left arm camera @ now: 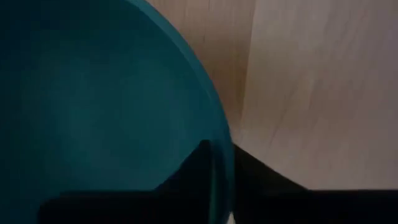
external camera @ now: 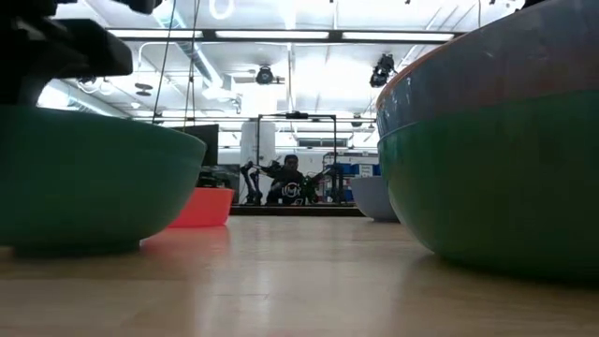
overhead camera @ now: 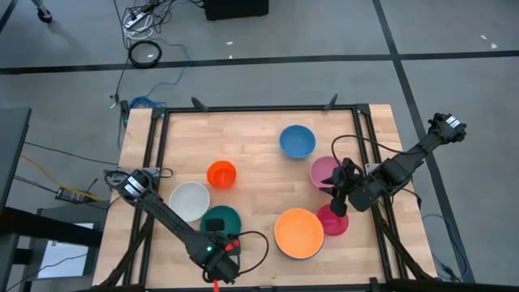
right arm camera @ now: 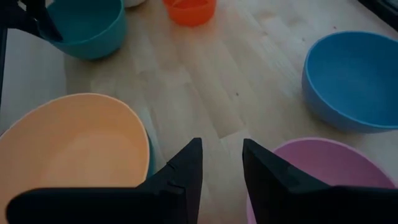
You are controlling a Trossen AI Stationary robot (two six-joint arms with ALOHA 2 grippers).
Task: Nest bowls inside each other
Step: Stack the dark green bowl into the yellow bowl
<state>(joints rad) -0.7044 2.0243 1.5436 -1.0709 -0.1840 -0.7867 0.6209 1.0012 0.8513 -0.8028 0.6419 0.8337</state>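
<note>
A teal bowl (overhead camera: 220,219) stands on the table near its front edge, left of centre. My left gripper (left arm camera: 219,163) comes down on that bowl's near rim and is shut on it. My right gripper (right arm camera: 221,163) hovers open and empty above the table at the right, between the pink bowl (right arm camera: 311,171) and the yellow-orange bowl (right arm camera: 71,146). The yellow-orange bowl sits nested in other bowls; a green one (external camera: 496,187) shows lowest. A white bowl (overhead camera: 189,199), a small orange-red bowl (overhead camera: 220,173), a blue bowl (overhead camera: 298,140) and a small red bowl (overhead camera: 334,223) rest on their bases. My left gripper holds the teal bowl's rim (left arm camera: 222,140) on the side nearest the table's front edge. One finger (left arm camera: 193,171) is inside the bowl and the other (left arm camera: 255,174) is outside its wall. The fingers point almost straight down. The bowl's base is on the table (external camera: 75,245).
The wooden tabletop (overhead camera: 251,138) has bare room in the middle and along its far edge. A black frame (overhead camera: 259,108) borders the table. Cables lie on the floor beyond the far edge.
</note>
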